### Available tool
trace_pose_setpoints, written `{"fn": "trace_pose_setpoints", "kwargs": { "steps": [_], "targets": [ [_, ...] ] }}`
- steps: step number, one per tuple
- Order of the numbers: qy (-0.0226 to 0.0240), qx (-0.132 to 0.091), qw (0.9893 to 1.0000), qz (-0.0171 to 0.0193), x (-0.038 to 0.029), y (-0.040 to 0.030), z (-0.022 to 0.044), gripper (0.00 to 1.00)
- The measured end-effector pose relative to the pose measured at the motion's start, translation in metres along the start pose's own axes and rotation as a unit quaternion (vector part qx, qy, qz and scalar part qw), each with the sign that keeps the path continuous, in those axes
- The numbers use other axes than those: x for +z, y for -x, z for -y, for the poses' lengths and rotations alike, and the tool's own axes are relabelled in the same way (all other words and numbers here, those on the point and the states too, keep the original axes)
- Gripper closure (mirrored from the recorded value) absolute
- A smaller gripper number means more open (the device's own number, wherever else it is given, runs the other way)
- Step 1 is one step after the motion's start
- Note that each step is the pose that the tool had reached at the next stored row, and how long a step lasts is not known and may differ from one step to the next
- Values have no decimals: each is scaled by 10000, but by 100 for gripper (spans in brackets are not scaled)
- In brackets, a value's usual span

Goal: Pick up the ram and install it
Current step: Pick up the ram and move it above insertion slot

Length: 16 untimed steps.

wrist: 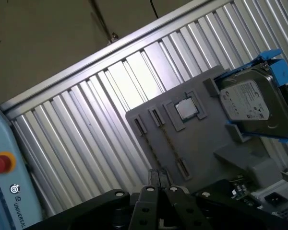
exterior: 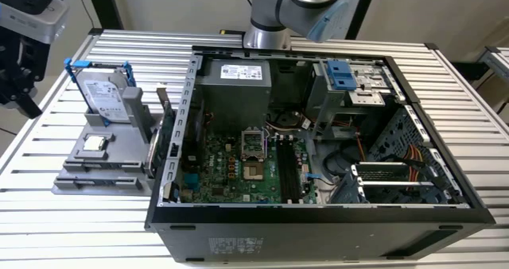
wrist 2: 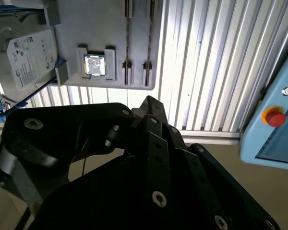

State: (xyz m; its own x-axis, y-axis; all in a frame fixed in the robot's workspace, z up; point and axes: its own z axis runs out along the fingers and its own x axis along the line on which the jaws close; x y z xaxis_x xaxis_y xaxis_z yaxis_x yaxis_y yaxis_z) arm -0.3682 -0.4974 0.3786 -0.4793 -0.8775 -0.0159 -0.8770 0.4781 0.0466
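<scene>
gripper jaws pressed together, empty | hovering near gray holder | ram on edge in holder slots, untouched

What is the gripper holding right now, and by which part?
Nothing. The gripper hangs shut and empty above the tray, apart from it. The ram stands on edge in its tray slots, untouched.

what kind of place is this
Probably a robotics lab or test cell for PC assembly: an open computer case sits on a slatted metal table, a grey fixture beside it holds a hard drive, and the second wrist view shows a pendant with a red button.
</scene>
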Motion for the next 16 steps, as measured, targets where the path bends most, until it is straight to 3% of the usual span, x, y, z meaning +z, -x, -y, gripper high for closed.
{"fn": "trace_pose_setpoints", "kwargs": {
  "steps": [7,16],
  "targets": [
    [5,-351,9994,-16,0,4,8,100],
    [-1,-513,9987,-20,-1,9,4,100]
  ]
}}
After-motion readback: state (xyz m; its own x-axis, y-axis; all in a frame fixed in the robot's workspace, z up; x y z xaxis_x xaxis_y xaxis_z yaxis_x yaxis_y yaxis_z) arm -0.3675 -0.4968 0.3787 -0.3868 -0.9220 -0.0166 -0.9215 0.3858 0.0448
